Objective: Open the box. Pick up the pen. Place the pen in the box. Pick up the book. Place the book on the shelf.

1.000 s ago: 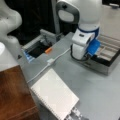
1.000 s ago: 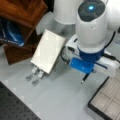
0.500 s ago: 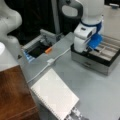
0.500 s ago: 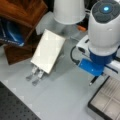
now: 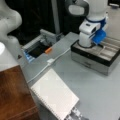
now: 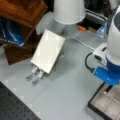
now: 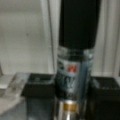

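The box (image 5: pixel 100 53) sits open at a front view's right with its grey compartments showing, and the book (image 5: pixel 55 96) lies on the shelf, not on the table. The gripper (image 7: pixel 72 87) hangs right over the box lining, clamped on the pen (image 7: pixel 75 50).

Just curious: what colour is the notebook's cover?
White, plain; the notebook shows best in a front view.

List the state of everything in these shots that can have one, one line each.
box: open, grey compartments exposed.
pen: clamped between the fingers, held over the box lining.
gripper: shut on the pen, low over the box.
book: closed, on the wooden shelf, untouched.
shelf: not bare, the book on it.
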Controlling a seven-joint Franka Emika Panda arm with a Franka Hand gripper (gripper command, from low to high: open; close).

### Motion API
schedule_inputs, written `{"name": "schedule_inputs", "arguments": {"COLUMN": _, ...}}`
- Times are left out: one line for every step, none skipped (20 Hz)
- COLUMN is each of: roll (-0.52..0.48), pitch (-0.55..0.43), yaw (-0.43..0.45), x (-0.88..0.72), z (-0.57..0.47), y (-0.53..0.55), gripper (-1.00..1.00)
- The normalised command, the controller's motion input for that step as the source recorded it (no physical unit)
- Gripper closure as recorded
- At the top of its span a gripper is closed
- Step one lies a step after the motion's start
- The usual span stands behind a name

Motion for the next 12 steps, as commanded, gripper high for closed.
{"name": "schedule_inputs", "arguments": {"roll": -0.059, "pitch": 0.066, "yaw": -0.035, "x": 0.16, "z": -0.05, "y": 0.38, "gripper": 1.0}}
{"name": "schedule_inputs", "arguments": {"roll": -0.094, "pitch": 0.073, "yaw": 0.088, "x": 0.17, "z": -0.03, "y": 0.34, "gripper": 1.0}}
{"name": "schedule_inputs", "arguments": {"roll": -0.114, "pitch": 0.065, "yaw": 0.142, "x": 0.18, "z": -0.03, "y": 0.3, "gripper": 1.0}}
{"name": "schedule_inputs", "arguments": {"roll": -0.124, "pitch": 0.065, "yaw": 0.147, "x": 0.2, "z": -0.01, "y": 0.24, "gripper": 1.0}}
{"name": "schedule_inputs", "arguments": {"roll": -0.151, "pitch": 0.053, "yaw": 0.16, "x": 0.21, "z": -0.02, "y": 0.24, "gripper": 1.0}}
{"name": "schedule_inputs", "arguments": {"roll": -0.165, "pitch": 0.043, "yaw": 0.161, "x": 0.21, "z": -0.02, "y": 0.22, "gripper": 1.0}}
{"name": "schedule_inputs", "arguments": {"roll": -0.169, "pitch": 0.04, "yaw": 0.153, "x": 0.22, "z": -0.02, "y": 0.21, "gripper": 1.0}}
{"name": "schedule_inputs", "arguments": {"roll": -0.168, "pitch": 0.038, "yaw": 0.151, "x": 0.22, "z": -0.02, "y": 0.2, "gripper": 1.0}}
{"name": "schedule_inputs", "arguments": {"roll": -0.169, "pitch": 0.034, "yaw": 0.153, "x": 0.21, "z": -0.02, "y": 0.2, "gripper": 1.0}}
{"name": "schedule_inputs", "arguments": {"roll": -0.171, "pitch": 0.032, "yaw": 0.149, "x": 0.2, "z": -0.02, "y": 0.2, "gripper": 1.0}}
{"name": "schedule_inputs", "arguments": {"roll": -0.177, "pitch": 0.025, "yaw": 0.161, "x": 0.2, "z": -0.02, "y": 0.2, "gripper": 1.0}}
{"name": "schedule_inputs", "arguments": {"roll": -0.177, "pitch": 0.02, "yaw": 0.173, "x": 0.19, "z": -0.02, "y": 0.2, "gripper": 1.0}}
